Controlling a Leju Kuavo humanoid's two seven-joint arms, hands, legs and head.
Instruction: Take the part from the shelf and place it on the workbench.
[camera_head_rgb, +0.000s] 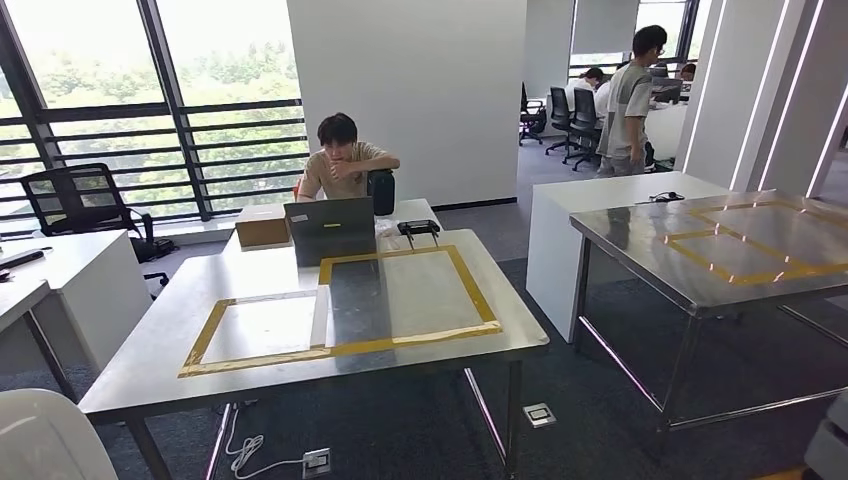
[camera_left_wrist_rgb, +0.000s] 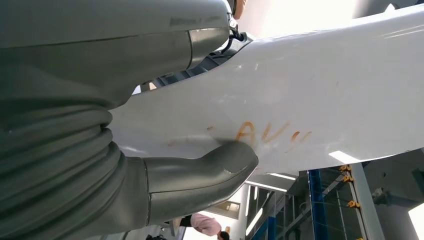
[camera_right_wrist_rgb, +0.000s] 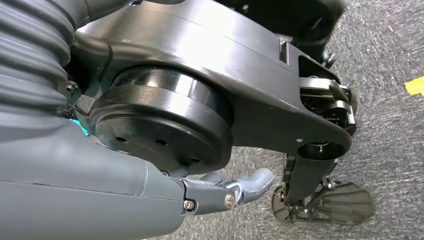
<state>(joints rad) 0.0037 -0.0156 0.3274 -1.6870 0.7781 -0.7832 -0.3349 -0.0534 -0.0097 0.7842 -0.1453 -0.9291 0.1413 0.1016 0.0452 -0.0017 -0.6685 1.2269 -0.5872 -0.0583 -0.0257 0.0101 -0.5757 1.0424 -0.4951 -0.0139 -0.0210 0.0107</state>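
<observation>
1. The left hand (camera_left_wrist_rgb: 165, 165) grips the part (camera_left_wrist_rgb: 310, 100), a large white curved panel with orange letters on it. The thumb presses flat on the lettered face, and the fingers on the far side are hidden behind the panel's upper edge.
2. In the head view a rounded white edge (camera_head_rgb: 45, 435), likely the same panel, shows at the lower left corner, just short of the near edge of the workbench (camera_head_rgb: 300, 370).
3. The workbench top carries yellow tape frames (camera_head_rgb: 340, 345); a laptop (camera_head_rgb: 330, 228), a cardboard box (camera_head_rgb: 262, 225) and a seated person (camera_head_rgb: 345, 165) are at its far end.
4. A second steel table (camera_head_rgb: 700, 290) stands to the right, with an open carpet aisle between the two.
5. The right hand (camera_right_wrist_rgb: 220, 192) hangs over grey carpet, its fingers loosely curled and holding nothing.
</observation>
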